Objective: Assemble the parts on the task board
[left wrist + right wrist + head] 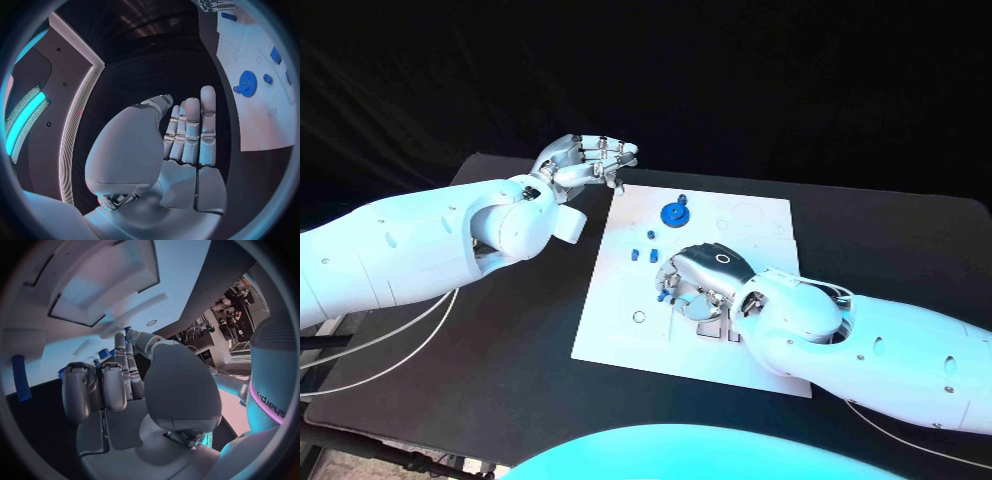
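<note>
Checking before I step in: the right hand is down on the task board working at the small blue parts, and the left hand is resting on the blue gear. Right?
Not quite. The left hand is off the task board, raised beyond its far left corner, holding nothing. The blue gear lies untouched on the board, as the head view shows. The right hand is raised above the board, near the small blue parts.

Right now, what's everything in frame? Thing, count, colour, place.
table: one, black, under everything.
task board: one, white plate, middle of the table.
gear part: one, blue, round, on the board's far half.
small parts: a few, blue, on the board between the gear part and the right hand; exact count unclear.
blue piece: one, at the right hand's fingers; whether it is held cannot be told.
left hand: one, silver, fingers curled, holds nothing, raised off the board's far left corner.
right hand: one, silver, palm down over the board's middle.
</note>
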Motion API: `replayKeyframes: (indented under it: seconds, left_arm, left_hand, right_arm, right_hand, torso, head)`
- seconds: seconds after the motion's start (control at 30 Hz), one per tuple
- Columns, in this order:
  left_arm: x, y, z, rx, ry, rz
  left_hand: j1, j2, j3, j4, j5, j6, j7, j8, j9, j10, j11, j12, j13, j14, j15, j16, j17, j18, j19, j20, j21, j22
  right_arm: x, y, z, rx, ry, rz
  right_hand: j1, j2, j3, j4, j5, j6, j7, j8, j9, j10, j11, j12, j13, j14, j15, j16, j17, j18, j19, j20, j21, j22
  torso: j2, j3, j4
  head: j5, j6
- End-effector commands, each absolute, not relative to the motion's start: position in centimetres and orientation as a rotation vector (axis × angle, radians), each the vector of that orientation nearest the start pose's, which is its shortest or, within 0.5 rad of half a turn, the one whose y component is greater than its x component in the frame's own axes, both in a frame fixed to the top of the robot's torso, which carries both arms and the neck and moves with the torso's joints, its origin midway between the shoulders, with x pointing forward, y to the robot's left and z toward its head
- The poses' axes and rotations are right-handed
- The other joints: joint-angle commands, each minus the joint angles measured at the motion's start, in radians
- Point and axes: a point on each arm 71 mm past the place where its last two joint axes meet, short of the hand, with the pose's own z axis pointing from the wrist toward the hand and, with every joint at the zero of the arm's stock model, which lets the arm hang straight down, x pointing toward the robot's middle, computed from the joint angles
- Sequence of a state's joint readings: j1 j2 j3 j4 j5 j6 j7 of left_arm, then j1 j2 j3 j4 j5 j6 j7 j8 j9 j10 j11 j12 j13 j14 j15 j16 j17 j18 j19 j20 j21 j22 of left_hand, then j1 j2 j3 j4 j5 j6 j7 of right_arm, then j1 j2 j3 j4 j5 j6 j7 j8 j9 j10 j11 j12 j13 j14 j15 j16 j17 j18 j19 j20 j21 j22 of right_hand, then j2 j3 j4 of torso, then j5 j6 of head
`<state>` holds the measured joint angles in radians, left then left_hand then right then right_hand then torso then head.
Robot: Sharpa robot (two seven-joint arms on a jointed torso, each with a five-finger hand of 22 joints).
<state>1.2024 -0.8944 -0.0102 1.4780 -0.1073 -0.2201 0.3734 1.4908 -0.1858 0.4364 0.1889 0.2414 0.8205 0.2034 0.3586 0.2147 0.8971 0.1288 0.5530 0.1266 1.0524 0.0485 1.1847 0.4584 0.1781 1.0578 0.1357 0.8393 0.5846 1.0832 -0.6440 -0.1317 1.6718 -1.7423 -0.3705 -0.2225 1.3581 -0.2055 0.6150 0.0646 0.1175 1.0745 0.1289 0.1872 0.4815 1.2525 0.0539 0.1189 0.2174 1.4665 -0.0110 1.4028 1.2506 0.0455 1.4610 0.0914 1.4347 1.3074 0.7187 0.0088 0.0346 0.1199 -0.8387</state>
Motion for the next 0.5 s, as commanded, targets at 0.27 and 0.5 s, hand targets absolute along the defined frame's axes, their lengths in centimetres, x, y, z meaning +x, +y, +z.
replayKeyframes:
  seconds: [0.27,0.5]
  left_arm:
    - [49.86,24.28,-16.7,-1.005,1.433,-1.538]
    - [49.86,24.35,-16.71,-1.007,1.434,-1.536]
  left_hand:
    - [-0.002,-0.002,0.004,0.001,0.003,-0.008,-0.002,-0.003,-0.002,-0.008,0.002,0.004,0.002,-0.004,0.002,-0.005,-0.002,0.006,0.006,-0.002,-0.004,-0.001]
    - [-0.002,-0.002,0.004,0.001,0.003,-0.008,-0.002,-0.003,-0.002,-0.008,0.002,0.004,0.002,-0.004,0.002,-0.005,-0.002,0.006,0.006,-0.002,-0.004,-0.001]
  right_arm:
    - [39.45,-5.88,-24.19,-0.512,1.643,0.809]
    - [39.29,-5.64,-24.35,-0.526,1.657,0.811]
  right_hand:
    - [-0.01,0.001,-0.001,0.007,-0.004,0.002,-0.001,0.005,0.001,0.002,0.005,-0.005,-0.001,0.039,-0.006,0.0,-0.001,-0.015,0.05,-0.004,0.004,0.203]
    - [-0.013,0.001,-0.001,0.007,-0.004,0.001,-0.001,0.005,0.001,0.002,0.006,-0.007,-0.002,0.04,-0.006,0.0,0.0,-0.016,0.051,-0.004,0.005,0.203]
  torso:
    - [0.0,-0.0002,0.0]
    - [0.0,-0.0006,-0.0002]
  head:
    - [0.002,-0.003]
    - [0.003,-0.005]
